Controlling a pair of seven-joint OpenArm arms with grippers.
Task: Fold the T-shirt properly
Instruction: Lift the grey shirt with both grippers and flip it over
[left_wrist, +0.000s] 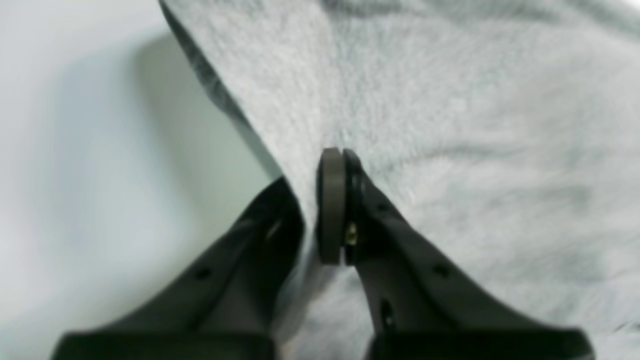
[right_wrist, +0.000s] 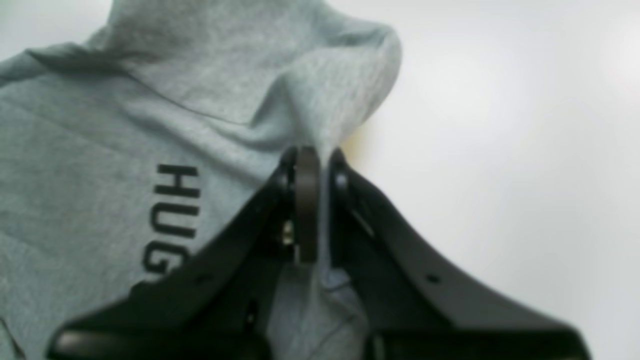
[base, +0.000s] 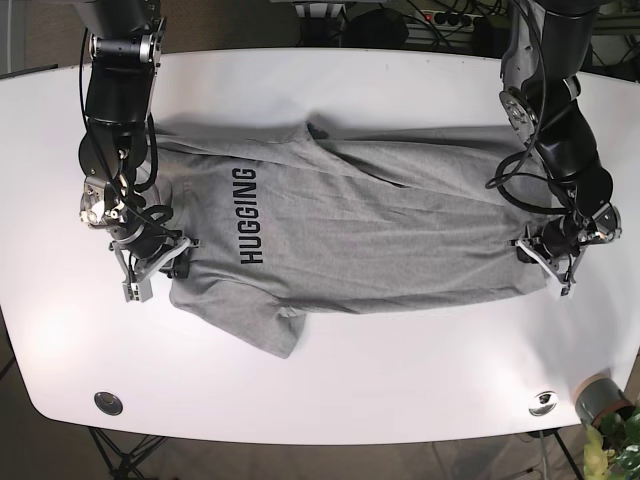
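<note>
T-shirt (base: 380, 230) lies spread across middle of the white table (base: 400, 370), lettering "HUGGING" (base: 248, 215) face up twd the scene's left, one sleeve (base: 265, 325) sticking out on near side. Right gripper (base: 172, 260), at scene left, is closed w/ a pinch of grey cloth betw. its pads at the shirt's left edge; wrist view shows fabric tented up into the fingers (right_wrist: 306, 200). Left gripper (base: 540, 255), scene right, likewise clamped on shirt's right edge, cloth (left_wrist: 450, 125) pulled up betw. its pads (left_wrist: 331, 205).
</note>
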